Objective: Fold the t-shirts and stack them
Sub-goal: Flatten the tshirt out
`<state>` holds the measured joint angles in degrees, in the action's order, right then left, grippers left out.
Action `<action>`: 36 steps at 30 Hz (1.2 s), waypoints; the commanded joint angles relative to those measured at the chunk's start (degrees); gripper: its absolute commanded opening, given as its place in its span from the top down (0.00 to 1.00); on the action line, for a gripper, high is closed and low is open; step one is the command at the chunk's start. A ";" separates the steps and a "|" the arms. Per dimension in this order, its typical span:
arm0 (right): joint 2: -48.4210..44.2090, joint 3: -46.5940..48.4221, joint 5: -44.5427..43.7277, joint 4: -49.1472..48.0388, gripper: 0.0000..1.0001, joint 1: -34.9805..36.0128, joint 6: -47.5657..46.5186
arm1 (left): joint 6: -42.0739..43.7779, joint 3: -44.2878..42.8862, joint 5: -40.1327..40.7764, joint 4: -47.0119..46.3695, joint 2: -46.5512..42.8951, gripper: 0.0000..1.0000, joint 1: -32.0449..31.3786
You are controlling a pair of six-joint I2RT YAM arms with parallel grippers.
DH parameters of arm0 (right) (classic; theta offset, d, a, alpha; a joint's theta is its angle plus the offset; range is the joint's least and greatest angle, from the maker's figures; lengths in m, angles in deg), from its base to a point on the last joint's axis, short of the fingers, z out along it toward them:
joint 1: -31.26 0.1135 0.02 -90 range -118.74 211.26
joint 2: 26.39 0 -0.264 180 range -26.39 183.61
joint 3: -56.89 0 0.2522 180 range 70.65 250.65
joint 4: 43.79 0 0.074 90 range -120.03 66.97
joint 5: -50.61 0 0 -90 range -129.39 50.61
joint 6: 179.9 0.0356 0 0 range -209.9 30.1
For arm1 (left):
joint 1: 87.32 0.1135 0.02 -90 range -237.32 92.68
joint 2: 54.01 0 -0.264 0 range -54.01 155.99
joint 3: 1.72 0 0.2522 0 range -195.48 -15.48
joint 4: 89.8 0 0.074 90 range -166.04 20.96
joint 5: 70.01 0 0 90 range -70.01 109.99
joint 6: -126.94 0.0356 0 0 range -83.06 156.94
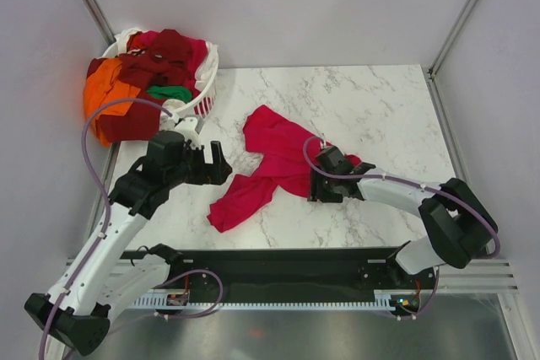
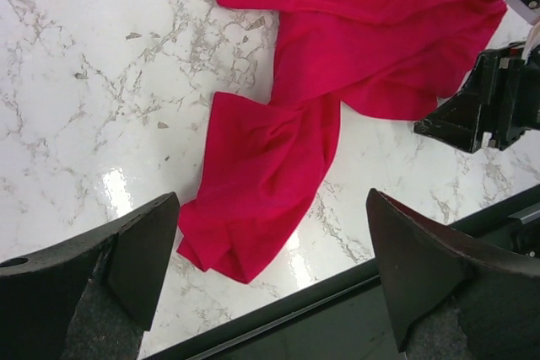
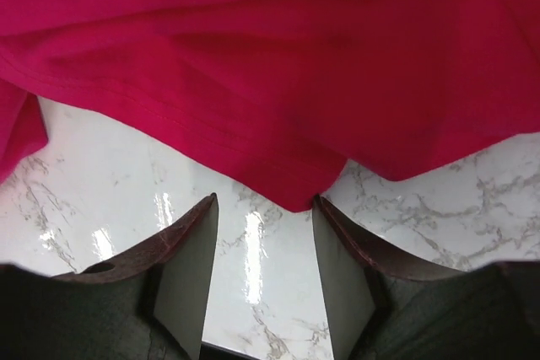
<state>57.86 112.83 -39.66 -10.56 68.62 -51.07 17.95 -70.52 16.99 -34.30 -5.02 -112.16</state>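
Note:
A crimson-pink t-shirt point(image 1: 274, 162) lies crumpled on the marble table, running from the middle down to the front left; it also shows in the left wrist view point(image 2: 287, 115) and the right wrist view point(image 3: 270, 65). My left gripper point(image 1: 221, 164) is open and empty, hovering just left of the shirt; in its own view the gripper point(image 2: 272, 233) has jaws wide apart above the shirt's near end. My right gripper point(image 1: 316, 179) is open at the shirt's right edge; in its view the gripper point(image 3: 265, 202) has a hem corner just ahead of the fingertips, nothing between them.
A white laundry basket point(image 1: 205, 90) at the back left holds maroon point(image 1: 164, 52), orange point(image 1: 101, 90) and green point(image 1: 169, 92) shirts, some spilling over its rim. The table's black front rail point(image 1: 278, 263) runs along the near edge. Grey walls close in both sides.

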 commanded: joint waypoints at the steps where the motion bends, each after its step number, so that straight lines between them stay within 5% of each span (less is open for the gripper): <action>1: 1.18 2.21 -2.53 -1.62 0.42 0.60 1.25 | 3.16 1.95 2.83 0.01 -1.79 0.00 0.23; 8: 4.51 3.35 -5.79 -0.30 0.49 0.52 0.29 | 3.16 3.37 4.94 0.10 -4.34 0.00 0.23; 11: 6.18 3.53 -6.58 -0.22 0.61 0.60 -0.24 | 3.07 3.98 5.03 0.01 -4.17 0.00 0.23; 16: 7.24 3.70 -8.60 -0.31 1.00 0.52 -1.74 | 3.07 4.33 4.94 -0.34 -3.03 0.00 0.23; 19: 6.37 6.59 -9.39 1.62 1.00 0.25 -4.27 | 2.99 4.42 5.29 -0.34 -2.32 0.00 0.23; 22: 2.60 21.56 -14.12 13.70 1.00 -1.85 -9.20 | 2.72 4.25 5.64 -0.34 -1.62 0.00 0.23; 28: -13.64 43.05 -15.80 26.04 1.00 -23.63 -16.75 | 2.37 4.25 7.05 -0.34 -1.71 0.00 0.14; 31: -18.48 41.87 -20.82 28.08 1.00 -26.73 -17.47 | 2.11 4.33 7.22 -0.25 -1.62 0.01 0.14; 36: -20.70 27.20 -16.26 26.24 1.00 -27.25 -11.86 | 1.76 3.90 5.39 -0.08 0.31 0.03 -0.20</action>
<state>31.70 149.44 -57.59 8.63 41.41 -64.51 18.85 -66.35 22.89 -33.95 -5.87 -112.16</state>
